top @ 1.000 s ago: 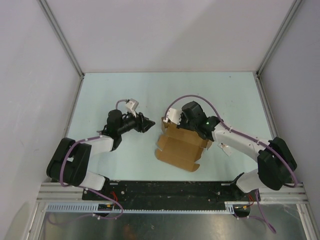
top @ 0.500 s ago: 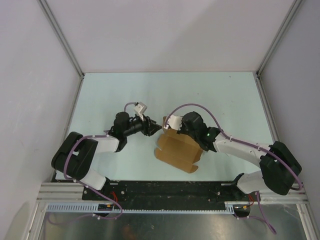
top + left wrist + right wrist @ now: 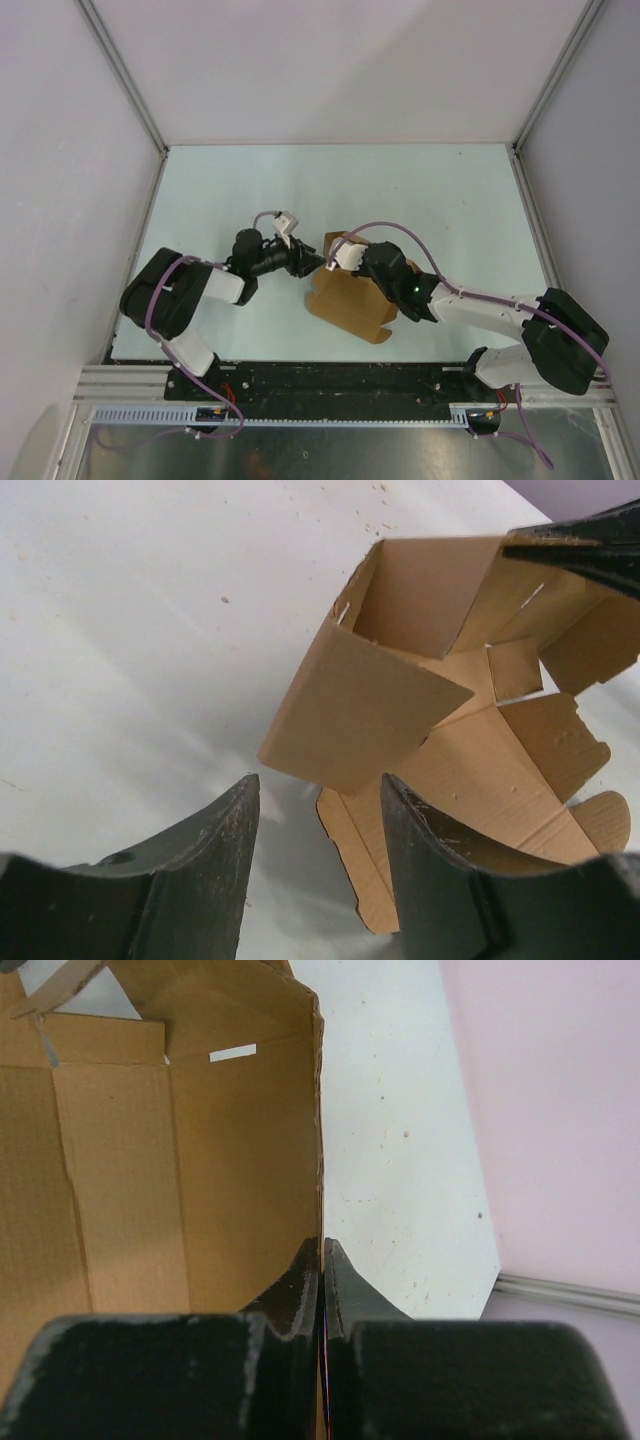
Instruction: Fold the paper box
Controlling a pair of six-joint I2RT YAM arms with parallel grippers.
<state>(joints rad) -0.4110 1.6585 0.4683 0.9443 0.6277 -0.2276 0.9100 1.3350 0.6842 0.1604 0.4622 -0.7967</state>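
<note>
The paper box (image 3: 350, 305) is a brown die-cut cardboard sheet, partly folded, lying between the two arms. In the right wrist view my right gripper (image 3: 322, 1250) is shut on the edge of an upright panel of the paper box (image 3: 150, 1160). From above, the right gripper (image 3: 338, 250) sits over the box's far left corner. My left gripper (image 3: 311, 262) is open just left of the box, and nothing lies between its jaws. In the left wrist view the left gripper (image 3: 318, 790) faces a raised flap of the paper box (image 3: 370, 705), with flat flaps behind it.
The box lies on a pale table (image 3: 430, 190) enclosed by grey walls on three sides. A metal rail (image 3: 340, 385) with the arm bases runs along the near edge. The table's edge (image 3: 500, 1278) shows to the right of the held panel.
The left gripper has moved right, up close to the box's left side. The right gripper has barely moved, still shut on the panel, and the box has moved slightly.
</note>
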